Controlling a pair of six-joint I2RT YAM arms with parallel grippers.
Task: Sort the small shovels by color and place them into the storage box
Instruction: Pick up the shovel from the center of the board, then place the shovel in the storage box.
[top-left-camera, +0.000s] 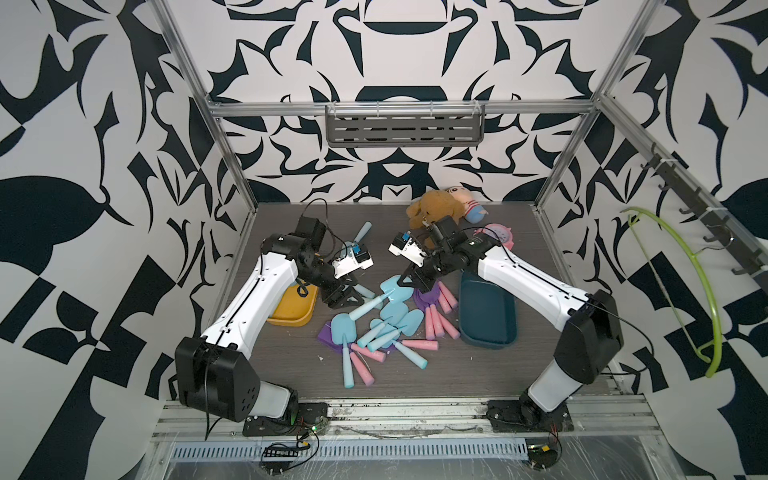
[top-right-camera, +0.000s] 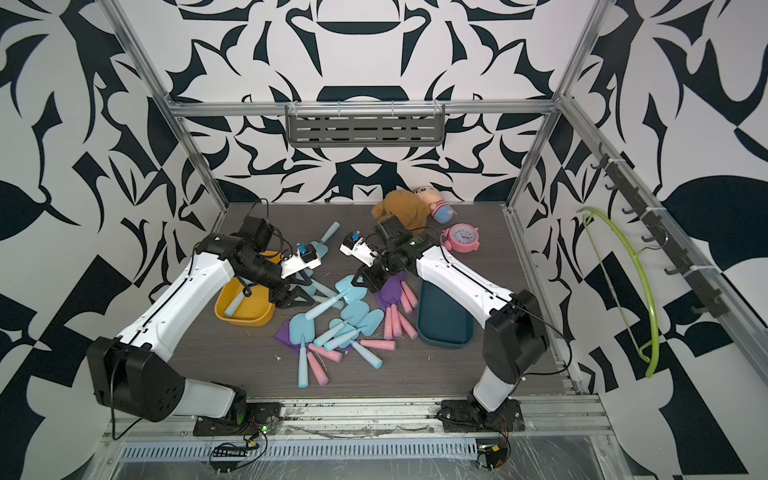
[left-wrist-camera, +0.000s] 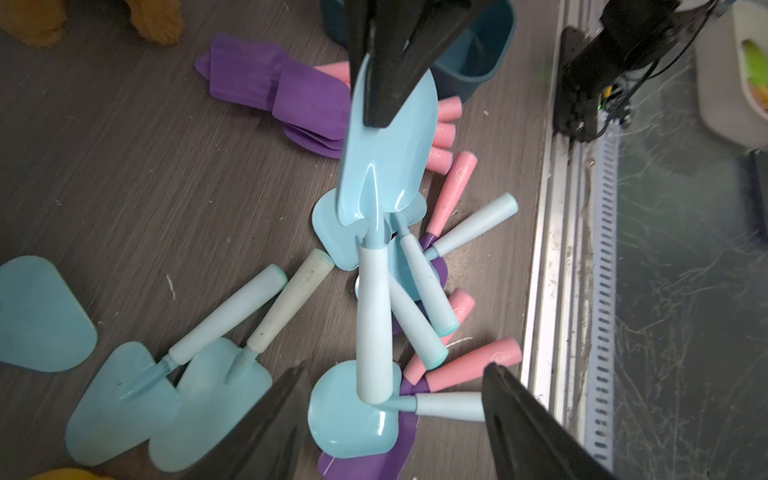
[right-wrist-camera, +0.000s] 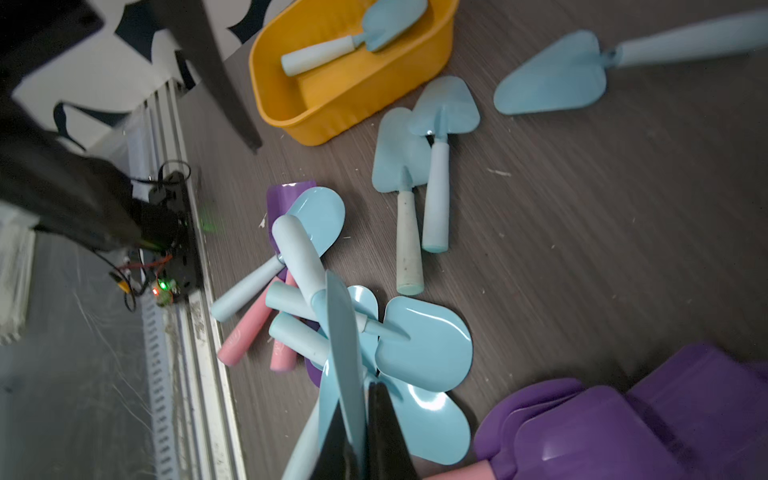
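I have two sets of fingers here. My right gripper (right-wrist-camera: 359, 401) is pinched shut on the flat blade of one blue shovel (left-wrist-camera: 390, 166). I hold it by the blade so the long handle sticks out free and points toward my other hand. It is up in the air over the pile (top-left-camera: 374, 336) in the middle of both top views, so it does not bump the other shovels.

My left gripper (left-wrist-camera: 395, 368) is wide open. Its fingers (left-wrist-camera: 519, 415) stand on each side of the handle's end, and they hold nothing. I cannot tell for sure if they touch the handle, but it looks like there is space on both sides. I think they wait like this to take the handle, a pass from one hand to the other.

Why pass it? The yellow box (top-left-camera: 291, 321) sits at the middle left of the top view, by my left arm. A second shovel (right-wrist-camera: 357, 37), also blue, lies in it. So I think blue goes there.

The dark box (top-left-camera: 488, 343) sits at the middle right and looks empty. Some purple shovels (top-left-camera: 424, 298) with pink handles lie just beside it in a loose heap, so I guess that box is for them.

Most shovels are on the table (top-left-camera: 457, 374), not yet in a box.
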